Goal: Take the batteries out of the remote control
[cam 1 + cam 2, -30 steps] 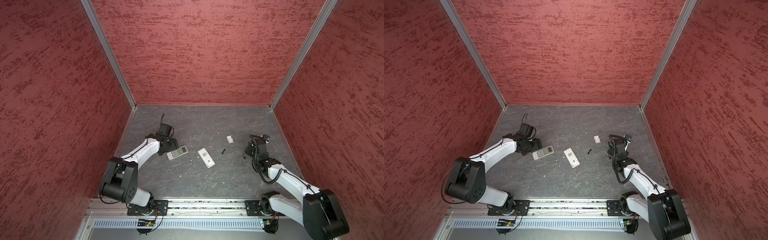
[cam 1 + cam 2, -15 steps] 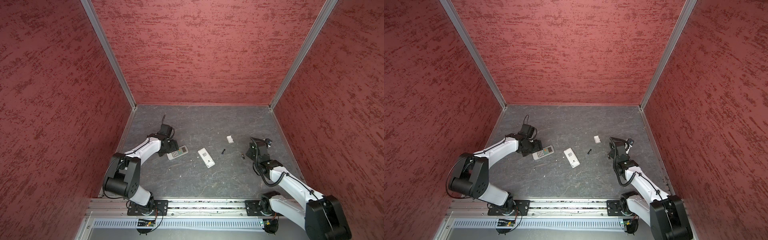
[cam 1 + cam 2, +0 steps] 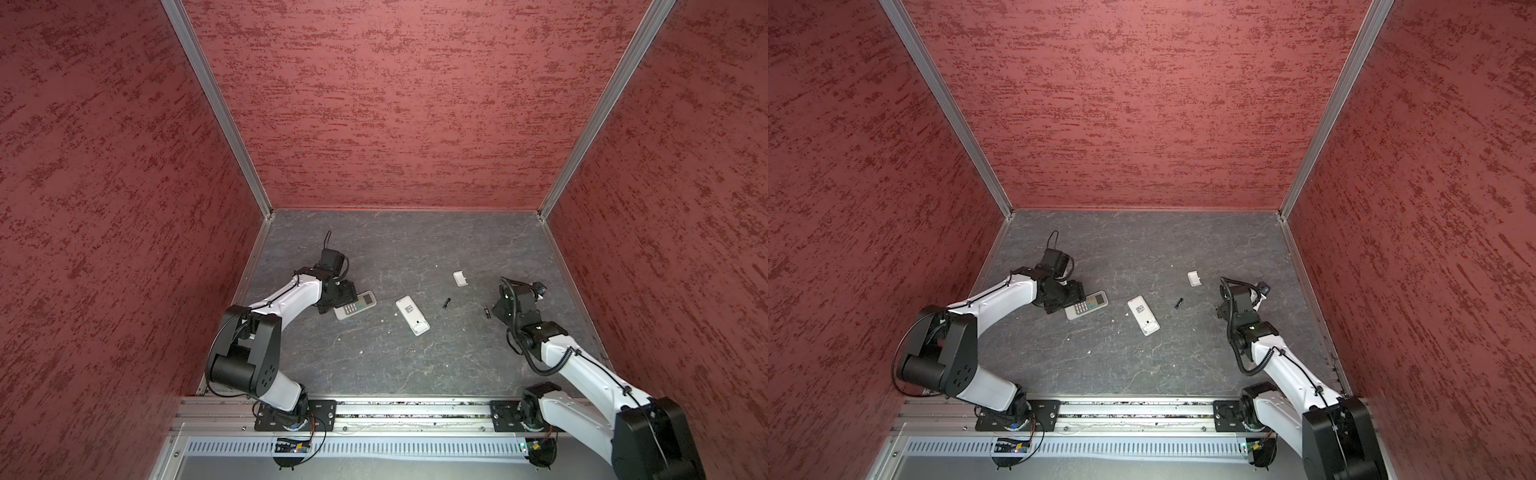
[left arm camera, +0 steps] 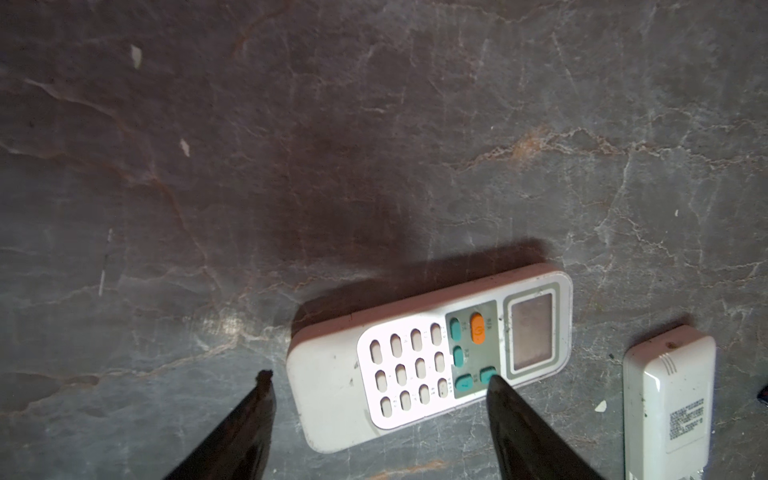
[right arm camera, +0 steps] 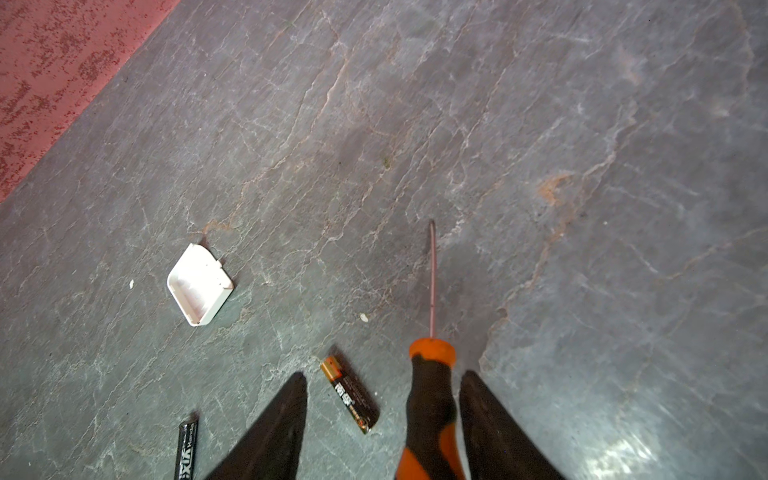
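Two grippers stand with their jaws parted, and neither is clamped on anything. The right gripper (image 5: 384,375) is low over the grey table (image 5: 540,124). Between its fingers lie two things. One is the orange-and-black handle of a screwdriver (image 5: 430,399), just beside one finger with a thin gap showing. The other is the copper-ended battery (image 5: 350,395), clear of the other finger.

In a top view that battery (image 3: 485,311) sits right of centre, just left of the gripper's black body. Further left, apart from it, lies the black battery (image 3: 446,303). Above and right of this one is the white battery cover (image 3: 459,278), hollow side up in the right wrist view. Near the frame's centre the white remote (image 3: 412,315) lies back up on a slant, its label showing.

Left of centre, the left gripper (image 4: 379,376) is spread wide at the keypad remote (image 4: 428,357), which lies face up. One fingertip (image 4: 492,380) is over its green buttons, and the other is over bare table just off its plain end. Whether either fingertip touches cannot be told.
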{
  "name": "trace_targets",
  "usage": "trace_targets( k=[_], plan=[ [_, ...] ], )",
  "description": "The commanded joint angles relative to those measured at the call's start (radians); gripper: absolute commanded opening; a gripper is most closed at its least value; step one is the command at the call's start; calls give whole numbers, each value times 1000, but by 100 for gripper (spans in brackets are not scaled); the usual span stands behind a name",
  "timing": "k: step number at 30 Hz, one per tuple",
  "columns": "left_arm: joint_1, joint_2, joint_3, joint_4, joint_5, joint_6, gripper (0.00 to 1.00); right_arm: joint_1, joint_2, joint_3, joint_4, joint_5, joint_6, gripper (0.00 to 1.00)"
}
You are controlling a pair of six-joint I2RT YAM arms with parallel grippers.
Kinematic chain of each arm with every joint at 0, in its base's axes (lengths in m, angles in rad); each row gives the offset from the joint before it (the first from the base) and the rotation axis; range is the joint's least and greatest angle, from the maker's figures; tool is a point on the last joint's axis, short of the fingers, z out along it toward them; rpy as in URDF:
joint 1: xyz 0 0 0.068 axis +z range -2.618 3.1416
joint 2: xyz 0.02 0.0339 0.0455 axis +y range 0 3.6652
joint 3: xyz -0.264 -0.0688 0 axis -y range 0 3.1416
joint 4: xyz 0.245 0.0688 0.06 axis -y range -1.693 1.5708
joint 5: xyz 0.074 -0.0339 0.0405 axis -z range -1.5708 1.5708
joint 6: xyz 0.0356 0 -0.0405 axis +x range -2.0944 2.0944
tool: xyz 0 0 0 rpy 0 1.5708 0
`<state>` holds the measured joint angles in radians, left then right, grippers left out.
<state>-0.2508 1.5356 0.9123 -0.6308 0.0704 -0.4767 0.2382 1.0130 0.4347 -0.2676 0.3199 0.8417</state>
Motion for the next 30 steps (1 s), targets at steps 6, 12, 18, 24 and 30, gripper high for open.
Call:
trace_targets(
  k=[6, 12, 18, 24, 30],
  plan=[
    [-42, -3, -38, 3, -7, 9, 79, -4, 6, -10, 2, -49, 54, 62],
    [-68, -8, 22, 29, -64, 69, 79, -3, -25, -30, 10, -62, 51, 62],
    [-65, 67, 98, 47, -82, 170, 79, -3, -70, -23, -14, -64, 29, 62],
    [-60, 159, 134, 47, -26, 237, 79, -3, -117, -12, -38, -69, 16, 62],
    [-60, 169, 80, 90, 13, 237, 79, -1, -151, -2, -37, -77, -2, 62]
  ],
)
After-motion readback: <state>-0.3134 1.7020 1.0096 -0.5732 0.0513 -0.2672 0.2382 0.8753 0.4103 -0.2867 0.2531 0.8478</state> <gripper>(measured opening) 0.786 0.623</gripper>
